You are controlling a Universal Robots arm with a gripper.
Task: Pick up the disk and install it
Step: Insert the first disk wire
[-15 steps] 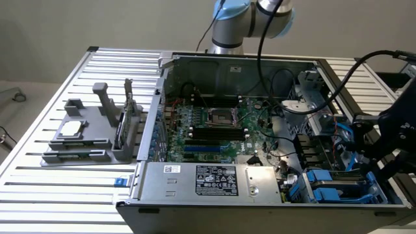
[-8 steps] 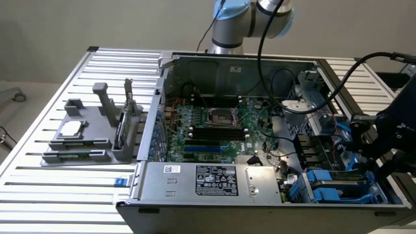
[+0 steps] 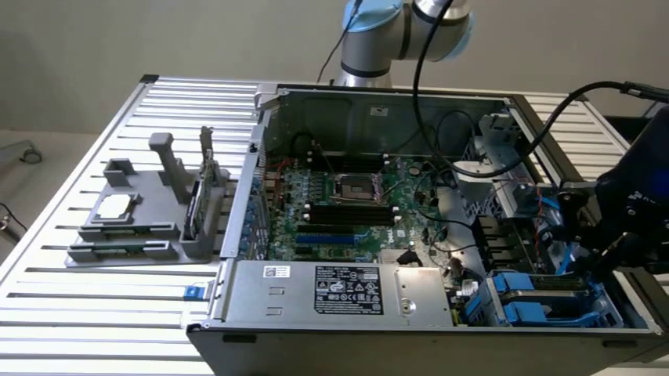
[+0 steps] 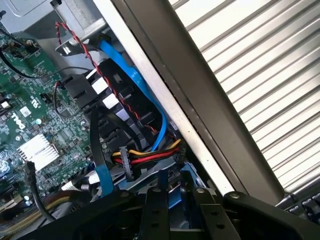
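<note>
My gripper point(image 3: 609, 252) hangs at the exterior view's right, over the open computer case's point(image 3: 274, 141) right wall, just above the drive bay point(image 3: 544, 301). Blue plastic carrier frames point(image 3: 519, 286) sit in that bay. In the wrist view my gripper point(image 4: 182, 220) is close over a blue carrier edge point(image 4: 175, 182), with bundled red, yellow and black wires point(image 4: 145, 155) beside it. The disk's silver face is hidden, and I cannot tell whether anything is held.
The motherboard point(image 3: 345, 204) fills the case floor, and the power supply point(image 3: 345, 291) sits along the near side. A blue data cable point(image 4: 135, 75) and black cables run by the bay. A grey fixture point(image 3: 136, 227) holding a small silver chip point(image 3: 115, 206) stands on the slatted table point(image 3: 105, 313).
</note>
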